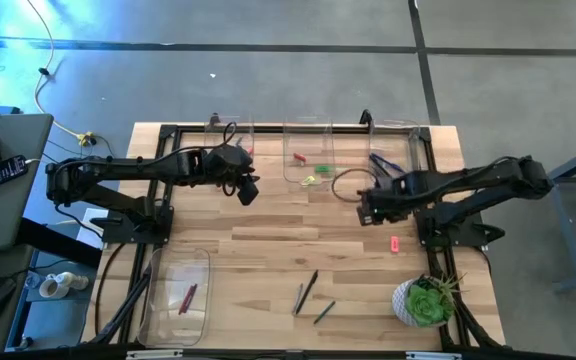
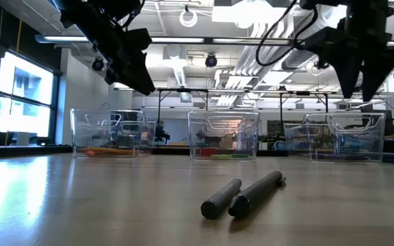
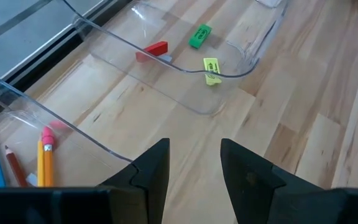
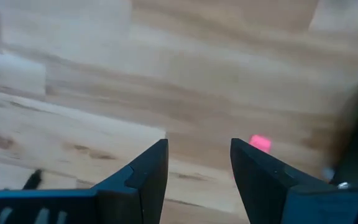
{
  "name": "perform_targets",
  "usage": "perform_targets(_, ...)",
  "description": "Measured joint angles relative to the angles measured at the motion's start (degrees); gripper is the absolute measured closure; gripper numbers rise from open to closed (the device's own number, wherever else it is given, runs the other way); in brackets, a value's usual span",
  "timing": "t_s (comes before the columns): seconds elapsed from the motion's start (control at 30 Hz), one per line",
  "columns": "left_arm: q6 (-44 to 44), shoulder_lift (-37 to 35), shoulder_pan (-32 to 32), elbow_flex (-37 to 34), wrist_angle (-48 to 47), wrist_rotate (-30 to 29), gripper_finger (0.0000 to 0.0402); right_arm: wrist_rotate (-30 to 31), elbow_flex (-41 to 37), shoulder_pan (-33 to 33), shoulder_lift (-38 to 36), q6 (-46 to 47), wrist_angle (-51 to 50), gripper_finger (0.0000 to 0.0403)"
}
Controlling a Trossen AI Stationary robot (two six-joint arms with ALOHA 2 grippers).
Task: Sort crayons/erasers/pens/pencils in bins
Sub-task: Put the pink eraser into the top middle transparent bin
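My left gripper (image 1: 249,191) hangs open and empty above the table, just in front of the far-left bin (image 1: 230,138), which holds pencils (image 3: 44,163). In its wrist view (image 3: 194,149) I see the middle bin (image 1: 308,152) with a red (image 3: 155,50), a green (image 3: 199,35) and a yellow eraser (image 3: 211,67). My right gripper (image 1: 369,209) is open and empty above the table; a pink eraser (image 1: 395,243) lies on the wood nearer the front edge and shows beside the fingers in the right wrist view (image 4: 260,143). Dark pens (image 1: 306,293) lie on the table near the front.
The far-right bin (image 1: 400,150) holds dark pens. A longer bin (image 1: 178,295) at the near left holds a dark red crayon (image 1: 187,297). A green potted plant (image 1: 426,301) stands at the near right. The pens lie in the foreground of the low view (image 2: 245,195).
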Motion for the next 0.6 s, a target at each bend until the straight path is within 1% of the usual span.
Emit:
perform_targets(0.1,0.02,0.0,-0.46,0.0,0.0,0.53,0.0271,-1.5,-3.32,2.65,0.0,4.67,4.4,0.0238)
perform_targets(0.23,0.02,0.0,-1.3,0.0,0.02,0.59,0.0271,-2.04,-6.97,5.73,0.0,9.82,8.02,0.0238)
perform_targets(0.47,0.02,0.0,-2.22,0.0,0.02,0.59,0.0271,-6.12,-13.71,10.44,0.0,18.04,10.93,0.0238)
perform_targets(0.6,0.02,0.02,-2.54,0.0,0.06,0.57,0.0271,-6.72,-16.5,12.87,0.0,22.39,12.19,0.0238)
